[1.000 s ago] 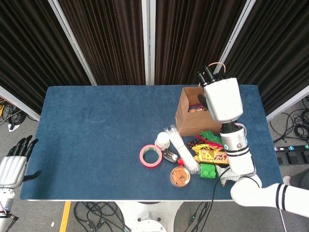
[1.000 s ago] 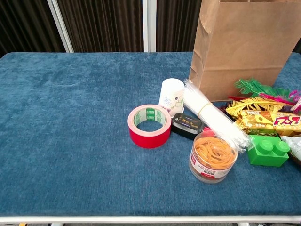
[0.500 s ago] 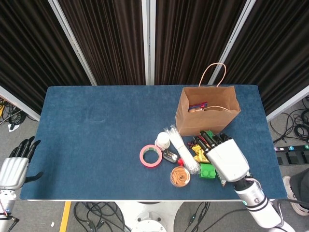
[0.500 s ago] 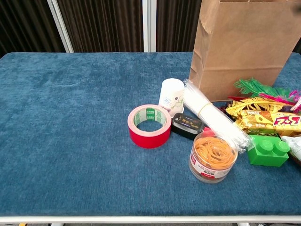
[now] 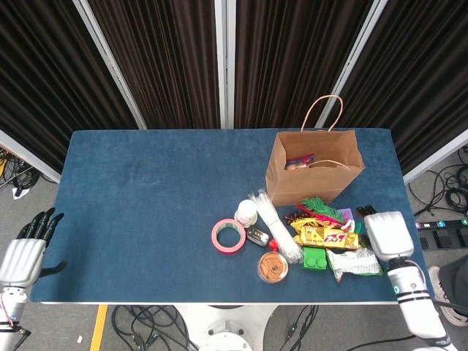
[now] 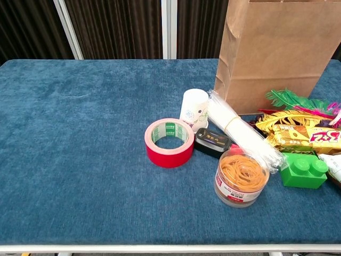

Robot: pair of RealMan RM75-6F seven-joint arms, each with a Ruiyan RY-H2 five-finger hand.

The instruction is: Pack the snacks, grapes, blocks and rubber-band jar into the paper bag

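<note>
The table [image 5: 146,219] is covered with blue cloth, and black curtains [image 5: 168,58] hang behind it. The paper bag [image 5: 314,167] stands upright near the far right part of the table, open at the top, with one handle up and the other folded down; in the head view something red and brown lies inside it, but I cannot tell what it is.

In front of the bag the things are crowded together. A long clear packet of white sticks [image 6: 242,133] lies at an angle from the foot of the bag toward the jar, and it touches the jar's rim. The red tape roll [image 6: 169,142] stands at the left of the group, just beside a small white cup [image 6: 194,109] and a flat black box [image 6: 212,142]. The rubber-band jar [image 6: 241,177] stands nearest to the front edge, with orange bands visible inside. To the right of it is the green block [image 6: 303,170]. Behind the block lies the yellow snack packet [image 6: 306,136], and green and pink feathers [image 6: 293,100] lie against the bag's foot. A silver-green snack packet [image 5: 353,262] lies at the right end, next to the block.

The right hand [image 5: 387,234] is at the right table edge, just beside this packet, back upward; its black fingertips show beyond the white body, but the rest of its fingers are hidden, so I cannot tell if it is open. The left hand [image 5: 25,252] is off the table at the left, fingers apart, holding nothing.
</note>
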